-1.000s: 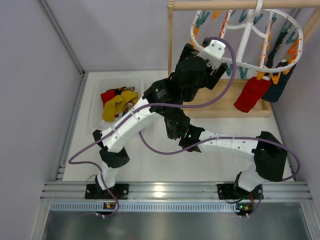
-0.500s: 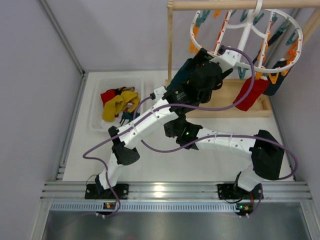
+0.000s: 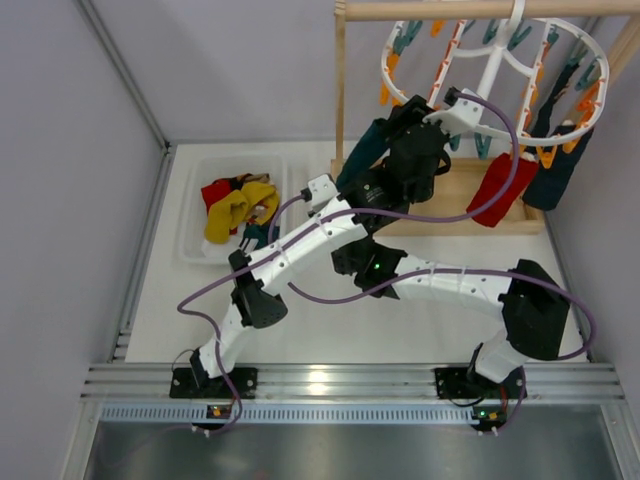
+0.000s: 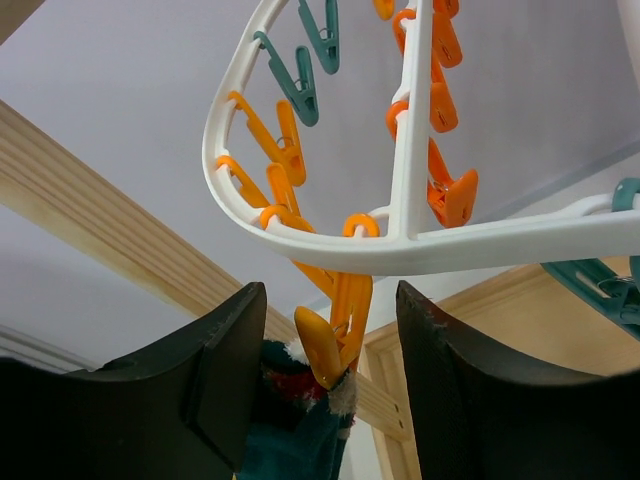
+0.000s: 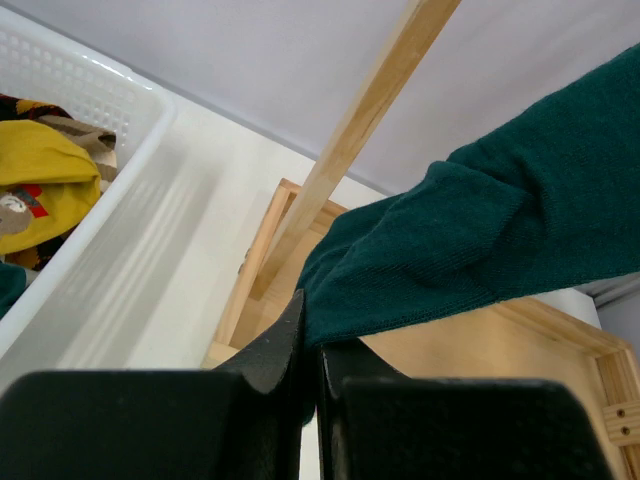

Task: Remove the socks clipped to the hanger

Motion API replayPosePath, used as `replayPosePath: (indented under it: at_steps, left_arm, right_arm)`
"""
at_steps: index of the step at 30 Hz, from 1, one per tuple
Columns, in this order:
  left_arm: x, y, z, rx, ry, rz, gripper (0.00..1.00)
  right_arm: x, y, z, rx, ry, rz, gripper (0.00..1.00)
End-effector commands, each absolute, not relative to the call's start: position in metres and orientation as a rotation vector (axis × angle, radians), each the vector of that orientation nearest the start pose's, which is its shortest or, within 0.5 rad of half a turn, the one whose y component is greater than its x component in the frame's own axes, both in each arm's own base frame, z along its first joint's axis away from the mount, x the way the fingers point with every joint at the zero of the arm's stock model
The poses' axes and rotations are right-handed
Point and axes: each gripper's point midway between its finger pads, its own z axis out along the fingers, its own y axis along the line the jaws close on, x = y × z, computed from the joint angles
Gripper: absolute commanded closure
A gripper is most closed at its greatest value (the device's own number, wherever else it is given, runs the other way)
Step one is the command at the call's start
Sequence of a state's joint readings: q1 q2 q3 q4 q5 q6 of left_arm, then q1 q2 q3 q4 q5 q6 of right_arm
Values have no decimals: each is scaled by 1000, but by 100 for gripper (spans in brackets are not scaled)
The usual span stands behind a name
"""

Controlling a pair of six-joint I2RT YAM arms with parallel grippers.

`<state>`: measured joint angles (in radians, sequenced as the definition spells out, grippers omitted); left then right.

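Left pincer [image 4: 330, 295], jaws parted, is straddling the orange clip [image 4: 335, 335] holding the teal sock [image 4: 290, 450]. My right pincer [image 5: 312, 340] is pinching its toe above the wooden tray [image 5: 480, 350].

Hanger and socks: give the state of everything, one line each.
Hanger, hung from the wooden rod.
Teal sock, clipped, pinched by right gripper.
Orange clip, shut on teal sock.
Left gripper, open around orange clip.
Right gripper, shut on teal sock.
Red sock, clipped.
Navy sock, clipped.
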<state>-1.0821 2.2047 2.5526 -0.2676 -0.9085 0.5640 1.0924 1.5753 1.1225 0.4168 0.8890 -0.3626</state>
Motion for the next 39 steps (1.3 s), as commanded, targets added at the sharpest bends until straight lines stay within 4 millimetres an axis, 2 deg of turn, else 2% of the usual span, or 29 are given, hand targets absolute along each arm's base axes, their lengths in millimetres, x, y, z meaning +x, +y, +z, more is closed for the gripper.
replayPosePath:
  at_steps: [1, 6, 7, 10, 11, 12, 19, 22, 23, 24, 25, 26, 27, 28, 29, 30, 31, 33, 34, 35, 37, 38, 39]
  left_arm:
    - [406, -419, 446, 444, 1413, 269, 42]
    - [415, -417, 442, 439, 1415, 271, 48]
    - [417, -416, 442, 436, 1415, 268, 55]
    - [419, -416, 442, 428, 1414, 253, 61]
    - [419, -416, 442, 428, 1414, 251, 69]
    - [420, -416, 442, 426, 1415, 250, 72]
    - [419, -417, 439, 418, 1425, 209, 82]
    - [416, -412, 443, 393, 1432, 193, 84]
    - [412, -408, 451, 381, 1428, 180, 83]
    - [410, -405, 454, 375, 1428, 170, 81]
    - [410, -405, 447, 378, 1442, 161, 70]
    - [403, -397, 461, 357, 1432, 129, 63]
    - [401, -399, 454, 365, 1445, 106, 54]
    - [399, -397, 457, 356, 1445, 89, 48]
    - [394, -390, 467, 339, 1438, 68, 44]
    - [393, -390, 464, 336, 1447, 56, 42]
    - [390, -387, 470, 325, 1440, 37, 39]
    - [387, -384, 471, 313, 1445, 20, 32]
    - [385, -382, 473, 306, 1446, 15, 29]
    - [382, -374, 480, 285, 1443, 12, 22]
    - [378, -369, 477, 269, 1457, 10, 13]
    - [372, -354, 488, 234, 1453, 10, 5]
    - [371, -351, 479, 230, 1470, 17, 3]
  right_arm:
    - [317, 336, 298, -492, 1489, -14, 100]
    - [312, 334, 295, -500, 1489, 22, 100]
    - [311, 333, 296, -498, 1487, 29, 100]
    - [309, 333, 294, -502, 1489, 43, 100]
    - [308, 332, 293, -504, 1489, 46, 100]
    - [308, 332, 293, -503, 1489, 50, 100]
    - [305, 328, 287, -504, 1496, 60, 100]
    - [303, 325, 280, -507, 1507, 60, 100]
    - [301, 324, 279, -509, 1509, 67, 100]
    - [300, 323, 276, -506, 1515, 78, 100]
    - [298, 319, 271, -507, 1524, 79, 100]
    - [295, 318, 267, -500, 1535, 103, 100]
    - [291, 313, 268, -490, 1536, 121, 100]
    - [287, 309, 255, -504, 1555, 124, 100]
    - [283, 308, 251, -492, 1565, 164, 100]
    - [278, 303, 254, -476, 1557, 191, 100]
    - [273, 299, 239, -487, 1580, 204, 100]
    - [267, 291, 240, -467, 1579, 233, 100]
    - [263, 286, 227, -484, 1601, 228, 100]
    - [259, 286, 224, -490, 1609, 255, 100]
    - [253, 283, 217, -513, 1623, 275, 100]
    - [250, 284, 211, -539, 1635, 293, 100]
    - [249, 285, 208, -549, 1644, 303, 100]
